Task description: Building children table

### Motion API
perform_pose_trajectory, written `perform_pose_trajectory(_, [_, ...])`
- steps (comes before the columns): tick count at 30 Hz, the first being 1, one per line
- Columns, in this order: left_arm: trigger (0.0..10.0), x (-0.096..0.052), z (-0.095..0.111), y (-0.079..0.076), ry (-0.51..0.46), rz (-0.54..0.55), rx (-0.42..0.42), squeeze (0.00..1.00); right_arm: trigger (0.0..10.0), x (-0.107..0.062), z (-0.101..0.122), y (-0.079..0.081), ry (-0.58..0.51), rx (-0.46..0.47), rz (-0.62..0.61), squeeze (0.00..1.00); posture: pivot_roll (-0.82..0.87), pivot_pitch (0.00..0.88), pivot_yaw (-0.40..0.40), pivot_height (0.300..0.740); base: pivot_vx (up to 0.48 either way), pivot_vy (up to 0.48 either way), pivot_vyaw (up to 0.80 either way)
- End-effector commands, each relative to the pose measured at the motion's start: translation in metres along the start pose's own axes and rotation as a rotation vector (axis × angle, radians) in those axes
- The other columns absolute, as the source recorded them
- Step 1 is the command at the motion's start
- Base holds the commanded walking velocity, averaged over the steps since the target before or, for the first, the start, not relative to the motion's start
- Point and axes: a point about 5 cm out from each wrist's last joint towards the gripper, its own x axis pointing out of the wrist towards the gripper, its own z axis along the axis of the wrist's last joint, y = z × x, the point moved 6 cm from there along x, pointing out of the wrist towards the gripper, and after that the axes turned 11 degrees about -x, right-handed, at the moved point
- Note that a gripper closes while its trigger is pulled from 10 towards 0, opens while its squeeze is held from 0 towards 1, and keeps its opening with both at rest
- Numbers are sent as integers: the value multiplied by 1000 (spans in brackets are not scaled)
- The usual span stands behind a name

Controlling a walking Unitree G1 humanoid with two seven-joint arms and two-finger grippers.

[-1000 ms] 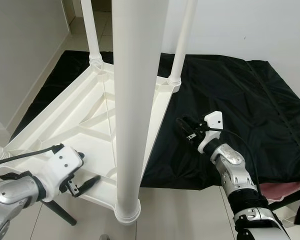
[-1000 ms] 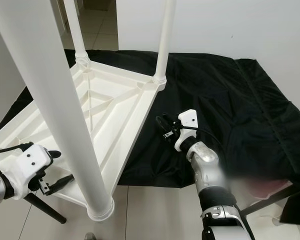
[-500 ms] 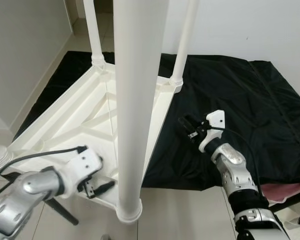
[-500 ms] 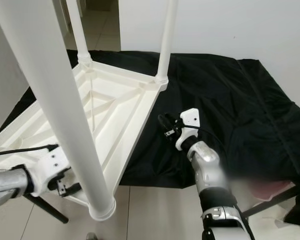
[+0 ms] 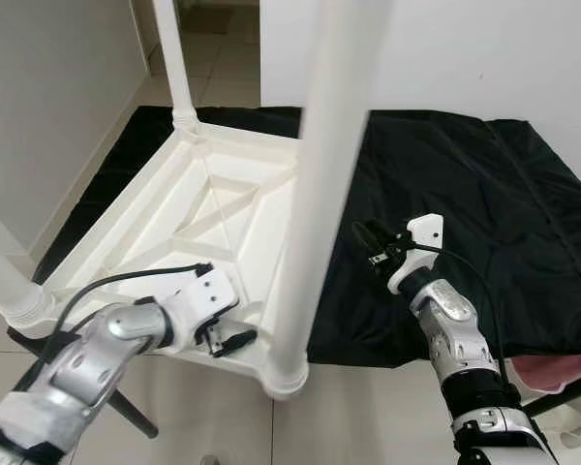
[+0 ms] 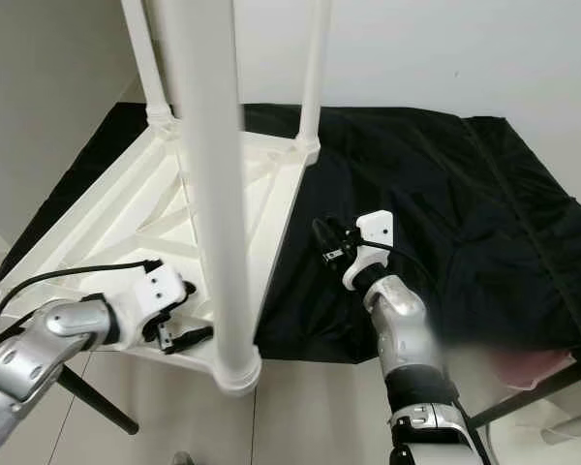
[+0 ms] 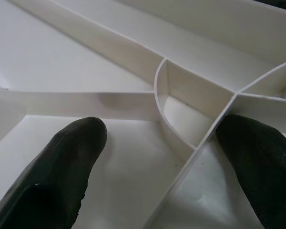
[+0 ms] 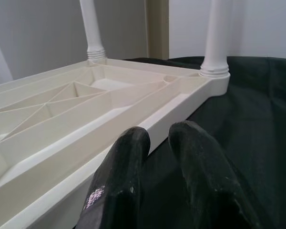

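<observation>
Left gripper advanced; jaws straddle table rib.

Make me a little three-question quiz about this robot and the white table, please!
1. True or false: the table is lying upside down with its legs sticking up.
2. Which gripper is over the ribbed underside of the table?
A. left gripper
B. right gripper
C. both
3. Fill in the word: the right gripper hovers over the ______ cloth beside the table.

Key:
1. True
2. A. The left wrist view shows its fingers spread over the white ribs.
3. black
</observation>
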Motion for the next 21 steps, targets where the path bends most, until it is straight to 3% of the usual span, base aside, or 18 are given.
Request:
perform_pose_trajectory(1, [10000,3,1,13,-8,96,19,0,10000,-3,-4,0,14,11,-8,0,31,77,16,740,0,0,0])
perform_pose_trajectory(6, [10000,22,17,17,-53,113,21,0,10000,-5,-5,-7,20,8,-47,0,16,79,24,740,0,0,0])
perform_pose_trajectory(11, [10000,51,37,20,-99,146,2,0,10000,-13,-9,-22,34,17,-167,0,11,81,26,740,0,0,0])
perform_pose_trajectory(21, [10000,71,57,29,-141,233,-24,0,10000,-22,-14,-22,50,16,-183,0,-9,85,33,740,0,0,0])
